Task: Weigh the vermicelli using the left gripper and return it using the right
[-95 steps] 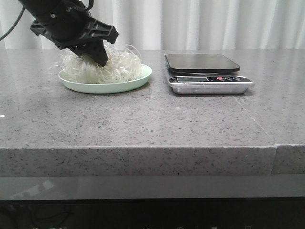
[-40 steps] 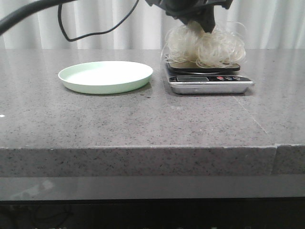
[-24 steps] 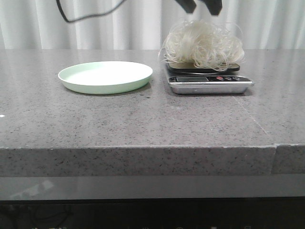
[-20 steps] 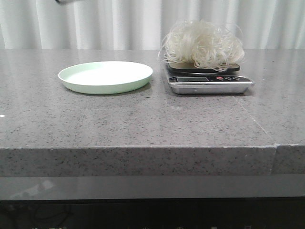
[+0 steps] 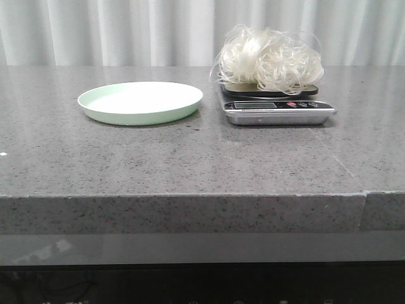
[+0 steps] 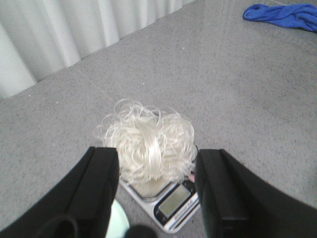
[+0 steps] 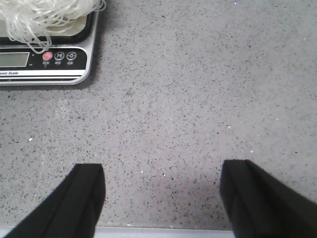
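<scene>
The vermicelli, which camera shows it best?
The front view: the whole vermicelli sits unblocked on the scale. The left wrist view shows it from above between open claw fingers; the right wrist view catches only an edge.

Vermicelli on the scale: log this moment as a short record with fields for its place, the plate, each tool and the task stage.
vermicelli: heaped on the scale, loose strands hanging past the platform edge
plate: bare, left of the scale on the counter
left tool: open, above the vermicelli, not touching it
right tool: open, over bare counter beside the scale
blue cloth: far off on the counter
task stage: weighing placement done, return not begun
</scene>
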Motion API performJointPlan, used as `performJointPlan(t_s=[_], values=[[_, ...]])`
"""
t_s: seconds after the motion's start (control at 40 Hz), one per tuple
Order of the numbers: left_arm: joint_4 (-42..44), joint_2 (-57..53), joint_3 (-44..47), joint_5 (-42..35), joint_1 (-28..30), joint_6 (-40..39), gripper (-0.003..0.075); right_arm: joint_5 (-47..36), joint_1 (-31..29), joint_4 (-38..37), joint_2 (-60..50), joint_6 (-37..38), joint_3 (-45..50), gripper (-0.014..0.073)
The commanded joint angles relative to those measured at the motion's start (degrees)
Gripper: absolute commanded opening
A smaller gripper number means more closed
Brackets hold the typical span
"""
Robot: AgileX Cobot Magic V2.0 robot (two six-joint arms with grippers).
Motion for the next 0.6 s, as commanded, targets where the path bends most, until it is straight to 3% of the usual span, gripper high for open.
performJointPlan(t_s=[0.0,0.2,0.375,0.574], values=[[-0.1,-8.8,7.9,-7.8,-0.3,-0.8,0.0441,-2.7,0.1,0.7,0.0,-1.0,-2.0,0.0596],[0.0,-23.1,26.7,-14.3,-0.3,-0.8,0.0441,-2.8,0.2,8.0,0.0,-7.9,-2.0,0.0596],[0.2,-34.1,40.6,-15.5,-0.3,-0.8,0.0441,-3.1,0.2,18.4,0.9,-17.6,-2.5,0.0596],[0.1,-43.8,52.9,-15.5,-0.3,-0.8,0.044,-2.1,1.1,24.8,5.1,-23.7,-7.0,0.0596]])
